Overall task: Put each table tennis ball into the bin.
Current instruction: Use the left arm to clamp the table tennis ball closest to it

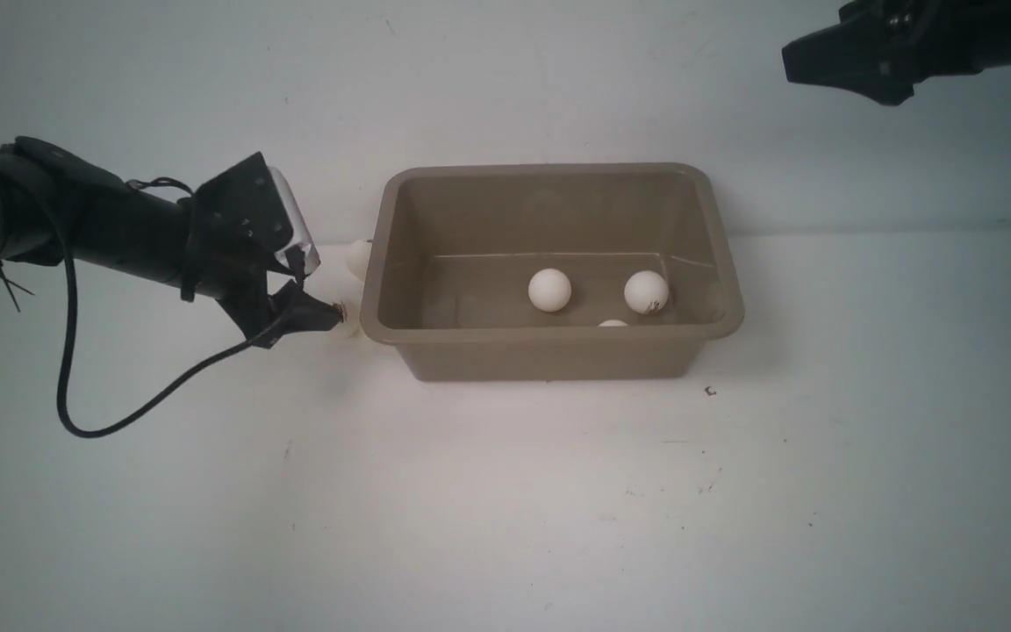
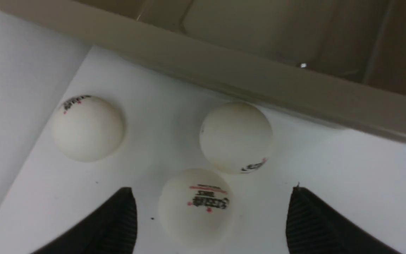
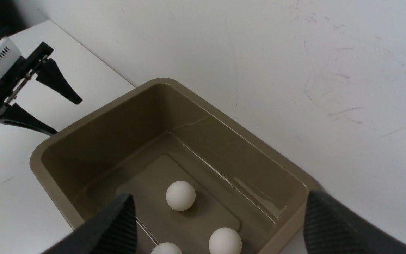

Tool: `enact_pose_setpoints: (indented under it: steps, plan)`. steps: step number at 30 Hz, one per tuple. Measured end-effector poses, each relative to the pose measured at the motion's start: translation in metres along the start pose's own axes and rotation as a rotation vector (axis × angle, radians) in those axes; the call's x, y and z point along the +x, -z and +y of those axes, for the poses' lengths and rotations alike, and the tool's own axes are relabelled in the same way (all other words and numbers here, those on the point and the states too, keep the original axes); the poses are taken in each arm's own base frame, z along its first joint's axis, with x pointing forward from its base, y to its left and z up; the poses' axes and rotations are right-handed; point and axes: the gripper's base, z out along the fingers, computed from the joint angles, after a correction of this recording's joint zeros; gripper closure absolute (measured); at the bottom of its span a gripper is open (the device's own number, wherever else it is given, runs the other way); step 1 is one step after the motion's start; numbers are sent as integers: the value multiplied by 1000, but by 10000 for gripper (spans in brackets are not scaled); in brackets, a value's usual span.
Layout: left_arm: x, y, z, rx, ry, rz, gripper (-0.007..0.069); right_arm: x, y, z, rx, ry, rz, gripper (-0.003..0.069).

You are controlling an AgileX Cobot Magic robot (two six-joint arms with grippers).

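The taupe bin [image 1: 549, 335] stands mid-table with three table tennis balls inside [image 1: 549, 290] [image 1: 647, 292] [image 1: 613, 324]. Just outside its left wall, three more balls lie on the table: one with its logo up [image 2: 196, 206], one against the bin's rim [image 2: 235, 137] and one farther off [image 2: 87, 128]. My left gripper [image 2: 211, 190] is open low over them, the logo ball between its fingers, untouched. High over the bin's right end, my right gripper [image 3: 220, 194] is open and empty.
A white wall rises right behind the bin [image 3: 97, 113]. The left arm's black cable [image 1: 119, 412] loops down onto the table at the left. In the front view only one outside ball [image 1: 358, 259] shows plainly beside the left gripper [image 1: 330, 294].
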Motion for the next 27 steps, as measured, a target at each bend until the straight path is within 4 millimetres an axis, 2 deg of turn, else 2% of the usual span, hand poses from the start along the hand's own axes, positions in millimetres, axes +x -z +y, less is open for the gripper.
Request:
enact_pose_setpoints:
  steps: [14, 17, 23, 27]
  plan:
    - [17, -27, 2, -17, 36, -3, 116, 1, 0, 0, 1, 8, 10, 81]
    - [18, -31, 2, -24, 46, -21, 144, 1, 0, 0, 0, 8, 10, 81]
    - [19, -32, 8, -89, 66, -27, 344, 1, 0, 0, -5, 9, 13, 81]
    - [19, -29, 9, -98, 54, -5, 342, 1, 0, 1, -6, 9, 13, 81]
